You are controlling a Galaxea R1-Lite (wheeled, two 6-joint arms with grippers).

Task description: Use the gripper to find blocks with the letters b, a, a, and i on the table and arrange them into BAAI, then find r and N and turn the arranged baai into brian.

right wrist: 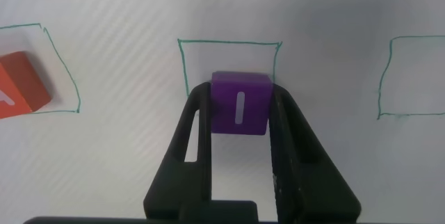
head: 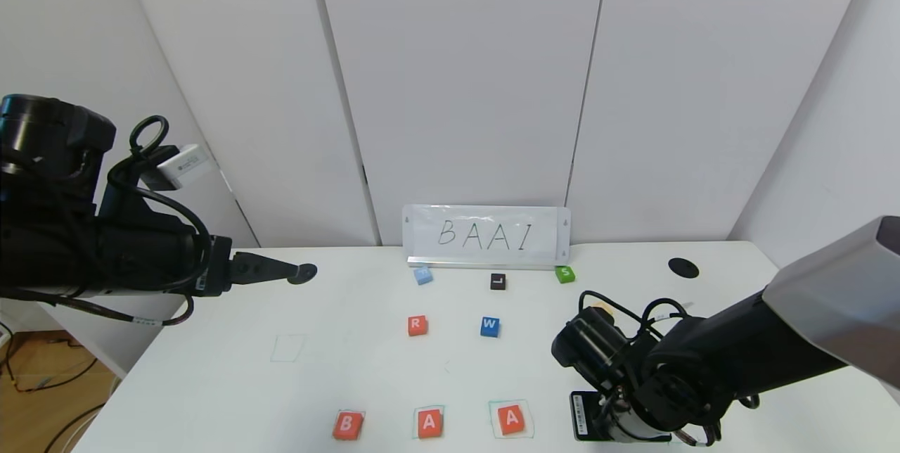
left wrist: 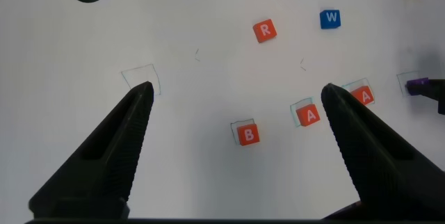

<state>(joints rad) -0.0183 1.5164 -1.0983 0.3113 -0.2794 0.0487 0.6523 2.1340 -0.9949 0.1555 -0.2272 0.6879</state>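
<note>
Right now your purple I block (right wrist: 239,103) sits pinched between the fingers of the right gripper (right wrist: 239,123), low over the table (head: 211,368) at the near right, and it lies at the near edge of a green drawn square (right wrist: 229,71), so the square's middle is straight ahead of the claw; you would want to carry it a touch forward before letting go, I judge. Its white stroke runs along the fingers' own line, so the letter looks squared to the outline. To the robot's left of it, the second A block (head: 511,418) rests in its own outline, then the first A block (head: 429,423), then the B block (head: 347,425), all in one near row. Farther back stand the R block (head: 417,325), a blue W block (head: 490,326), a black L block (head: 498,281) and a green S block (head: 564,273). Behind them the sign (head: 486,235) reads BAAI in handwriting. Your left gripper (left wrist: 233,120) hangs high at the left with its fingers spread wide, holding nothing, well apart from the row
</note>
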